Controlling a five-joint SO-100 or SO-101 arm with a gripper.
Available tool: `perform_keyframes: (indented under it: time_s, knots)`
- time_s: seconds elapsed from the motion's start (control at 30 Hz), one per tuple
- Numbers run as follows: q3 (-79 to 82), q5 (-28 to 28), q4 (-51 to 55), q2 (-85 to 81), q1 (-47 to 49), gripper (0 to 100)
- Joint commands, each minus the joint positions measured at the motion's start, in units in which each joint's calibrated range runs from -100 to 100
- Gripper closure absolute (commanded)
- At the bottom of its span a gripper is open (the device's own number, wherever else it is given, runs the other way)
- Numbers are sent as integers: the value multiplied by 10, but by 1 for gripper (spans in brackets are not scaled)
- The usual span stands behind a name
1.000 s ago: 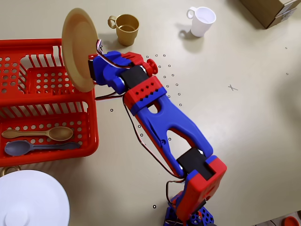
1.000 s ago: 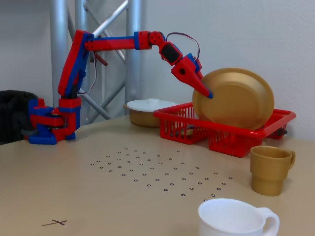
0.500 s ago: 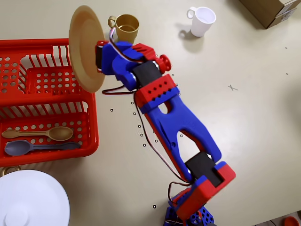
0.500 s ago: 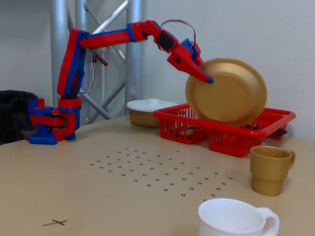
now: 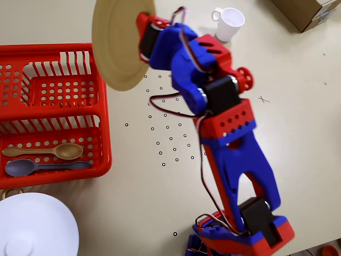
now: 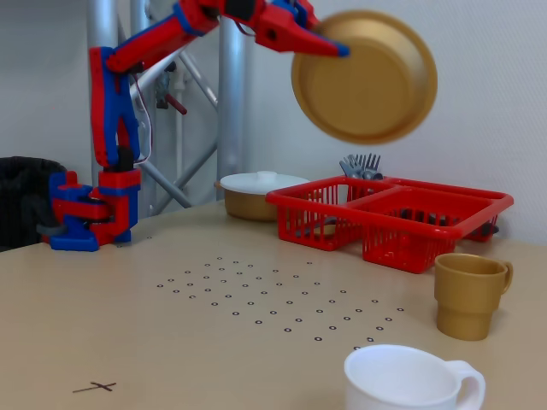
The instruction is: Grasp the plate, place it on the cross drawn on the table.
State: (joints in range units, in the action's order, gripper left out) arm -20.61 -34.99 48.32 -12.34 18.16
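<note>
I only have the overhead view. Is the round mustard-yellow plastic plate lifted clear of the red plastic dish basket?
Observer: Yes. In the fixed view the round mustard-yellow plastic plate hangs in the air well above the red plastic dish basket, gripped at its rim by the end effector.
Operator: The arm and plate hide the tan cup from me. Where is it?
Observer: The tan plastic cup stands upright on the beige table, in front of the basket and apart from it.
</note>
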Motion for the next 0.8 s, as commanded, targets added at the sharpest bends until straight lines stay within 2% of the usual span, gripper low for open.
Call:
perform_keyframes:
  time_s: [0.0, 0.2, 0.47, 0.67, 0.77]
  knots:
    - [-29, 9, -5, -62, -29, 100]
    - [-16, 35, 1, -89, -119, 100]
    - [-56, 126, 44, -44, -235, 100]
    - [-90, 175, 51, -9, -276, 100]
    - [-128, 190, 88, 22, -294, 100]
